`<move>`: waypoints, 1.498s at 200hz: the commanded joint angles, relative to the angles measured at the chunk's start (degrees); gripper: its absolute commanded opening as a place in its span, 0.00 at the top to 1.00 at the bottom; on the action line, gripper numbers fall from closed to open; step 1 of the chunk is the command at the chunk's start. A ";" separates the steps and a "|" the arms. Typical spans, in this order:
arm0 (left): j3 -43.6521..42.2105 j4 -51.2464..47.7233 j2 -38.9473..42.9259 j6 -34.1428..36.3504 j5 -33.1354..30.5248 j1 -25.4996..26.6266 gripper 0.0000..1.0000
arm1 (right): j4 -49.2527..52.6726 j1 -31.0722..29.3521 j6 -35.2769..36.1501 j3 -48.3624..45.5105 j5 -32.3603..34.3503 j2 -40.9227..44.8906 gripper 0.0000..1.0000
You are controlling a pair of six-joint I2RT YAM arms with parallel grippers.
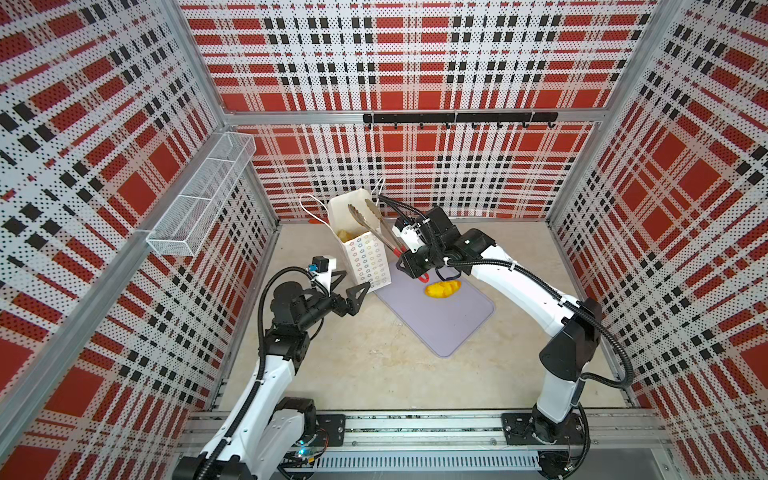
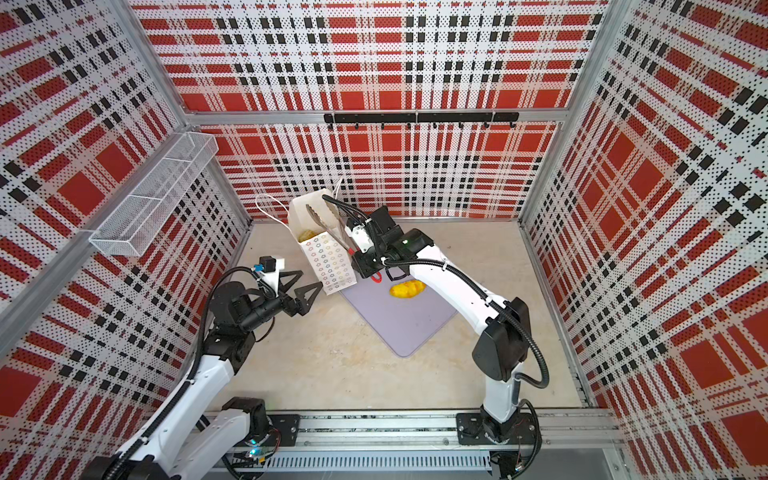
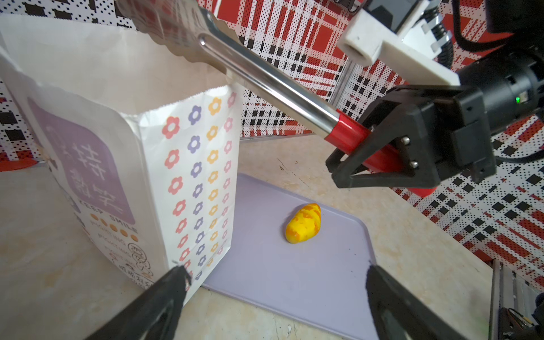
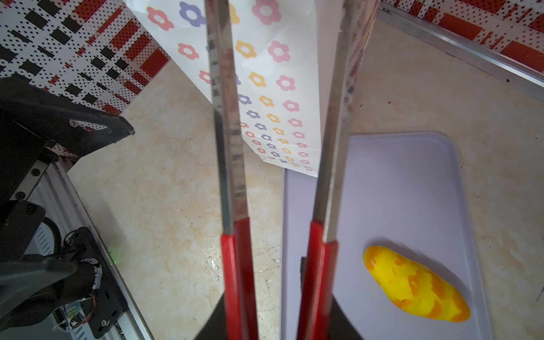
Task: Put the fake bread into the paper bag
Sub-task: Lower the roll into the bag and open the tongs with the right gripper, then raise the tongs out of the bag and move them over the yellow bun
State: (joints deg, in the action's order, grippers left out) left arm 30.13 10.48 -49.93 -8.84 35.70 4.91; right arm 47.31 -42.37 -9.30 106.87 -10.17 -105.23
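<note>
Red-handled tongs (image 1: 376, 226) sit clamped in the right pincer (image 1: 406, 258), tips parted over the paper bag (image 1: 368, 262). Inside, a yellowish lump (image 1: 345, 236) is probably fake bread. One fake bread (image 1: 442, 289) lies on the lilac mat (image 1: 440, 328) near the bag. The left pincer (image 1: 357, 279) gapes wide near the bag's foot.

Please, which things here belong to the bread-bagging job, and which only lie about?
Belonging: paper bag; bread on the lilac mat (mat); bread inside the bag; tongs, held by the right tool.
Lying about: wire basket; hook rail.
</note>
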 commanded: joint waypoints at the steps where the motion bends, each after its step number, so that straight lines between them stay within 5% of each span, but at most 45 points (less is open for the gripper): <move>1: -0.51 1.59 0.16 -0.20 0.68 -0.36 0.03 | -1.08 -0.55 0.34 0.02 -0.30 1.78 0.69; 89: -0.51 1.63 0.44 -0.23 0.50 -0.31 0.03 | -0.26 -2.80 -1.50 -2.55 0.39 10.43 0.69; 212: -0.48 0.27 1.17 0.50 -1.58 3.64 0.03 | 3.11 -2.82 -21.40 -37.96 6.12 45.29 0.69; 299: -0.16 -0.34 0.34 1.00 -1.98 4.59 0.03 | 10.49 1.04 -31.61 -51.24 5.78 54.61 0.67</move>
State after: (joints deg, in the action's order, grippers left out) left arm 30.13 10.61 -49.32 -8.69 34.02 8.88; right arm 56.55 -43.62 -37.93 56.88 -4.29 -52.45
